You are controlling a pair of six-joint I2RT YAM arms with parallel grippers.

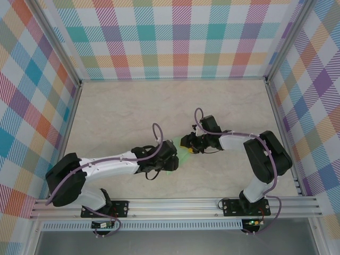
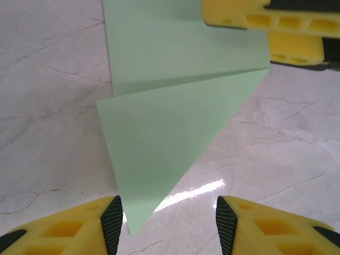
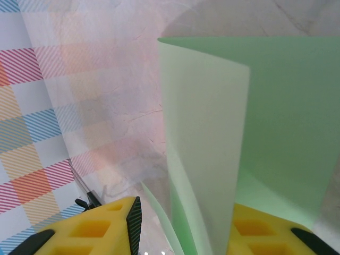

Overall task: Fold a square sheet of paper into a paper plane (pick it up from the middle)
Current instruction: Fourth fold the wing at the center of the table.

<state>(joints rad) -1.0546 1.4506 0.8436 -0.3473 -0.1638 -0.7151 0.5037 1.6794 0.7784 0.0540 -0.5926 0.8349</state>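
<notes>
- Paper sheet (image 2: 159, 149): thin, mint-green, creased into a triangle on marbled table (image 2: 48, 106).
- Left pincer (image 2: 167, 207): released, straddling pointed tip.
- Right pincer (image 3: 186, 212): parted around curled fold.

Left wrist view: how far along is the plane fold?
Done: the sheet on the table has a diagonal crease that sets off one triangular flap. In hand: the left gripper is open around the flap's tip, and a raised part of the paper stands between the right gripper jaws, which are apart. Left: no narrow dart shape yet, so probably most of the folds.
</notes>
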